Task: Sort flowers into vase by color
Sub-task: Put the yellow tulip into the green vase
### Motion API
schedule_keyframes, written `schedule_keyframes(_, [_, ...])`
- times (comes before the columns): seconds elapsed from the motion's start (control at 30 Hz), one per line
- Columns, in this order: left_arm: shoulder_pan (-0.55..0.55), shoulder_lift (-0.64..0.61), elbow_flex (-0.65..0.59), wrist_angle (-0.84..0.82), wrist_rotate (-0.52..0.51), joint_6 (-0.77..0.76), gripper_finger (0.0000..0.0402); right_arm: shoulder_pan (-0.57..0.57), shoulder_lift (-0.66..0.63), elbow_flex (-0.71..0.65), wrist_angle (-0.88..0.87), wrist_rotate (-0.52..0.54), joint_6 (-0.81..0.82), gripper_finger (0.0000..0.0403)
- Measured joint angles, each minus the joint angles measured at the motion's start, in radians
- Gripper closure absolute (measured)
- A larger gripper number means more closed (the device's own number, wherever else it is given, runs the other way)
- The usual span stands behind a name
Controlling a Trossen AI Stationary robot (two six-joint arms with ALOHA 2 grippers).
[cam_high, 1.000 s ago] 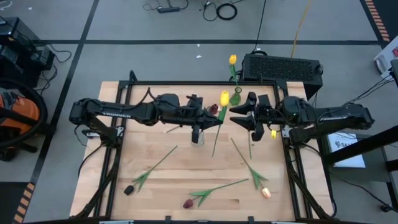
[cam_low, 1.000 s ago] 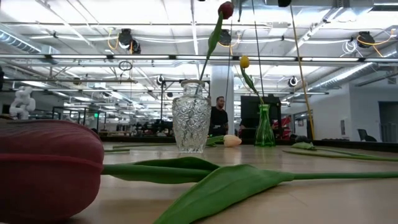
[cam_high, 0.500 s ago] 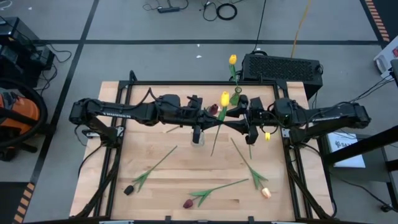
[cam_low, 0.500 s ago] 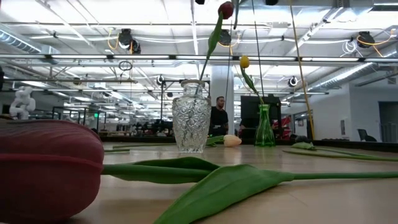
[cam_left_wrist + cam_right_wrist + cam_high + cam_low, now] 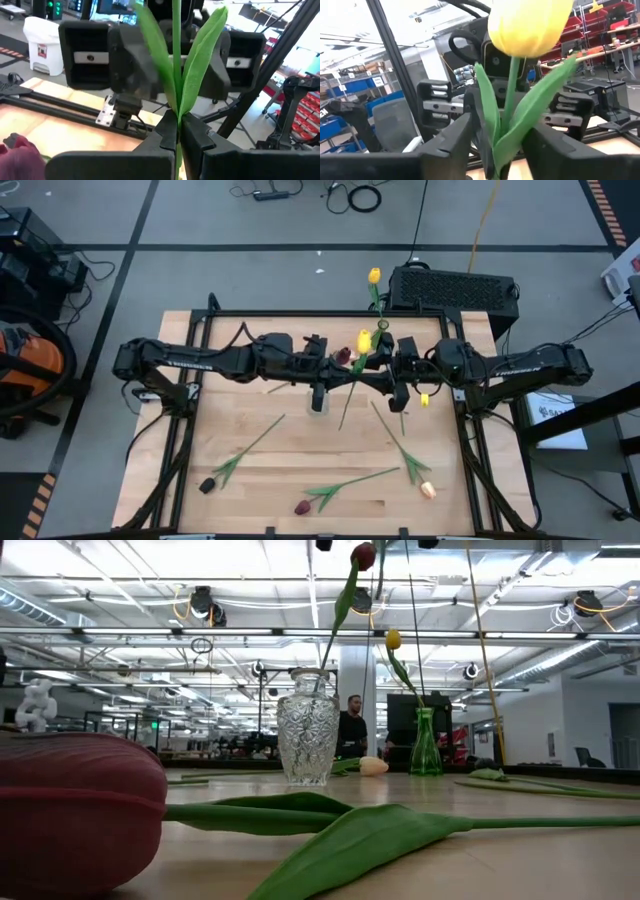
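A yellow tulip point(image 5: 363, 340) stands upright above the middle of the table, with my left gripper point(image 5: 352, 370) shut on its stem. My right gripper point(image 5: 392, 370) is open. Its fingers point(image 5: 451, 142) stand on either side of the stem and leaves point(image 5: 507, 107) below the yellow head point(image 5: 530, 22); I cannot tell whether they touch. A clear glass vase point(image 5: 318, 401) holds a maroon tulip point(image 5: 343, 355). A green vase point(image 5: 380, 336) at the far edge holds a second yellow tulip point(image 5: 374, 276). My left gripper pinches the yellow tulip's green stem point(image 5: 176, 112) between its two fingers point(image 5: 167, 135), just below where the leaves branch off. The fingers come level from the table's left and lie across the stem. The tulip stands upright, head up, lifted clear of the table.
Three tulips lie on the near half of the table: a dark-headed one point(image 5: 243, 450) at the left, a maroon one point(image 5: 340, 485) in the middle and a peach one point(image 5: 408, 455) at the right. A black box point(image 5: 452, 288) stands behind the far edge.
My right gripper has moved toward the table's left, up to the held yellow tulip, and its fingers now stand around the stem. My left gripper and the tulip have kept still.
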Motion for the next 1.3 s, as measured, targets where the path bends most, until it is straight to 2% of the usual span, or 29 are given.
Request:
schedule_keyframes(0.23, [0.0, 0.013, 0.0, 0.001, 0.001, -0.001, 0.0392, 0.0, 0.0, 0.0, -0.009, 0.0, -0.037, 0.0374])
schedule_keyframes(0.3, [0.0, 0.013, 0.0, 0.003, 0.001, 0.0, 0.0391, 0.0, -0.001, 0.0, -0.01, -0.001, -0.05, 0.0393])
schedule_keyframes(0.47, [0.0, 0.013, 0.0, 0.002, 0.001, -0.001, 0.0382, 0.0, -0.001, 0.0, -0.011, -0.002, -0.046, 0.0388])
schedule_keyframes(0.63, [0.0, 0.013, 0.0, 0.004, 0.001, -0.001, 0.0365, 0.0, -0.001, 0.0, -0.011, -0.003, -0.045, 0.0399])
schedule_keyframes(0.93, [0.0, 0.012, 0.0, 0.01, 0.001, -0.002, 0.0295, 0.0, 0.0, 0.0, -0.017, -0.005, -0.034, 0.0397])
schedule_keyframes(1.17, [0.007, -0.027, -0.001, 0.014, 0.001, 0.005, 0.0288, 0.001, -0.041, 0.0, -0.028, -0.005, -0.033, 0.0397])
schedule_keyframes(1.3, [0.02, -0.063, -0.001, 0.007, 0.001, 0.026, 0.0288, 0.001, -0.1, 0.0, -0.105, 0.002, -0.036, 0.0397])
